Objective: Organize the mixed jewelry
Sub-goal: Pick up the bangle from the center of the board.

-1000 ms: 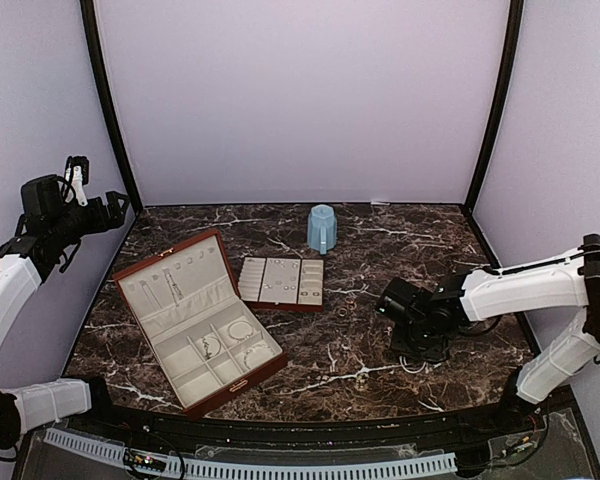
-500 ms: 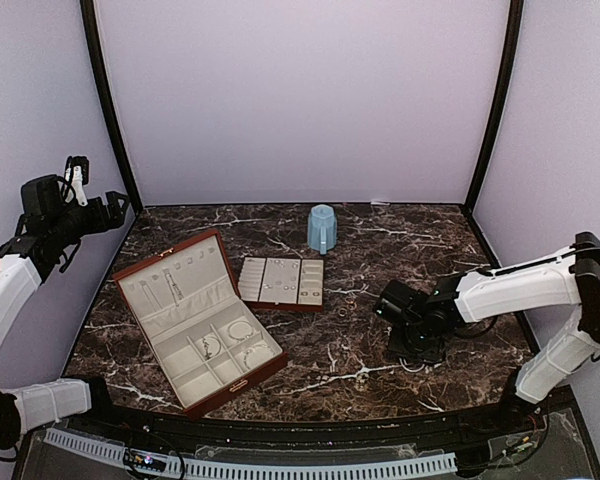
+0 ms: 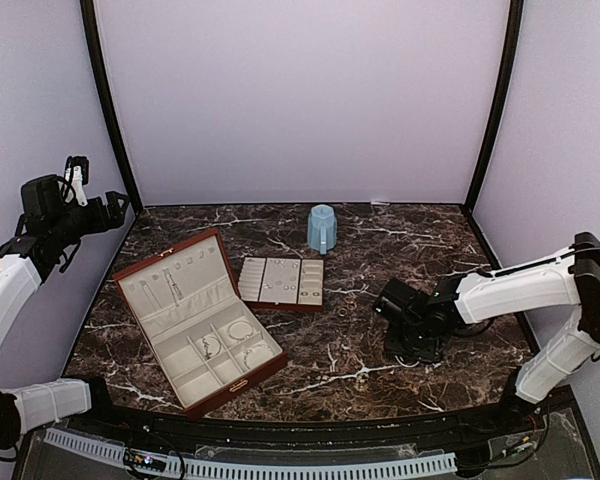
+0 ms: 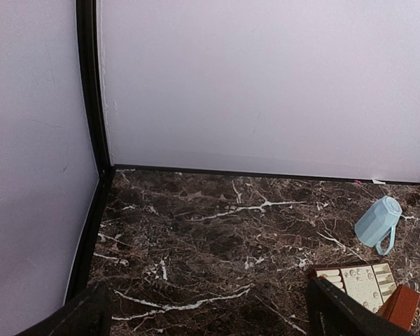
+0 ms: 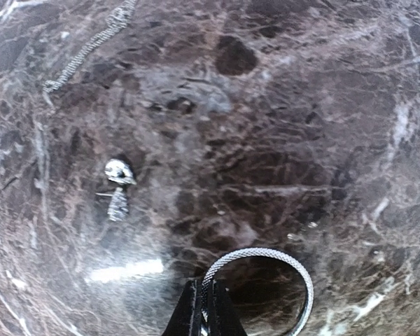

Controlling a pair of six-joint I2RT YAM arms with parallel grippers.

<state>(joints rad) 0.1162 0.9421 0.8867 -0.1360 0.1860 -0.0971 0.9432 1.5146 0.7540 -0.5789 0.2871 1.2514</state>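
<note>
My right gripper [image 5: 204, 308] is down at the table on the right [image 3: 414, 345]. It is shut on the rim of a silver textured bracelet hoop [image 5: 280, 255] that lies against the marble. A small silver stud [image 5: 117, 172] lies to its left, and a short chain [image 5: 91, 45] lies at the upper left. A thin ring [image 3: 342, 311] lies on the table beside the cream slotted tray [image 3: 282, 282]. Several silver pieces sit in the open reddish-brown box [image 3: 130, 272]. My left gripper [image 3: 115, 205] is open and empty, held high at the far left [image 4: 210, 308].
A light blue mug [image 3: 322, 228] lies at the back centre and also shows in the left wrist view [image 4: 376, 221]. The tray's corner [image 4: 357, 280] shows there too. Black frame posts and lilac walls close the table on three sides.
My right gripper has shifted slightly to the left along the table. The left arm has not moved.
</note>
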